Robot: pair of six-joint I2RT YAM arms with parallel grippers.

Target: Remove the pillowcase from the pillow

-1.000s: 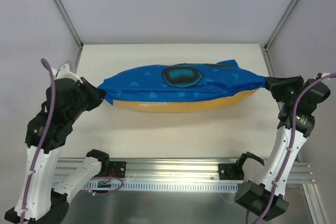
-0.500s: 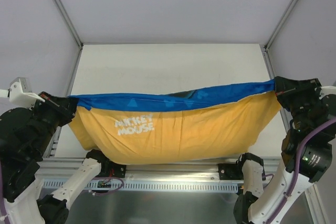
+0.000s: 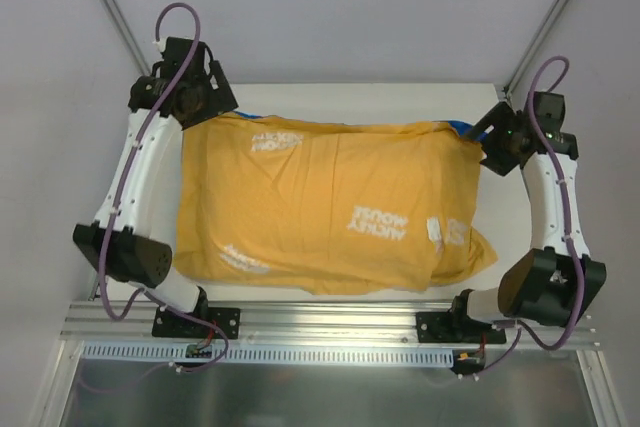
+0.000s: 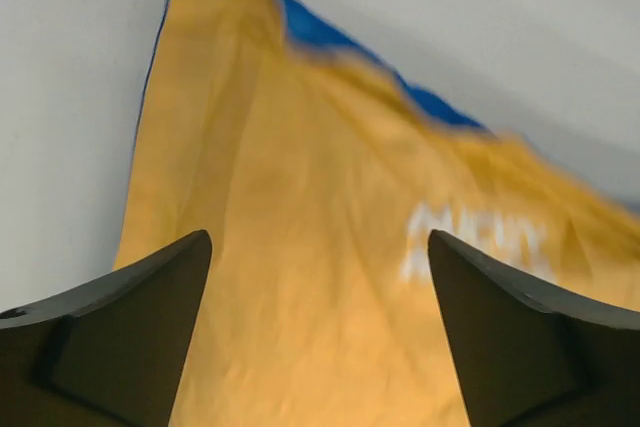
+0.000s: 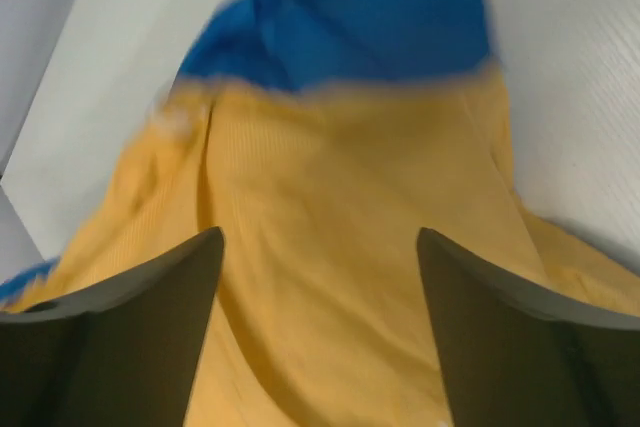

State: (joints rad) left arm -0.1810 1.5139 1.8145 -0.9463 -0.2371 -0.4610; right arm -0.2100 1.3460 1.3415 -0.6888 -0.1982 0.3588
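White lettering [image 3: 377, 219] on the orange-yellow side of the pillowcase [image 3: 320, 187] reads "MICKEY MOUSE". It lies right of the middle and appears upside down in the overhead view. A second print [image 3: 277, 139] of the same words, right side up, lies near the far left corner. A third white print [image 3: 243, 259] near the front left is too small to read. In the left wrist view, white letters [image 4: 470, 242] on the cloth are too blurred to make out.

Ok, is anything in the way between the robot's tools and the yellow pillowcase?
Nothing visible is. The left tool and the right tool are both open at the far corners. Each wrist view shows only the pillowcase fabric straight ahead, with bare table beside it.
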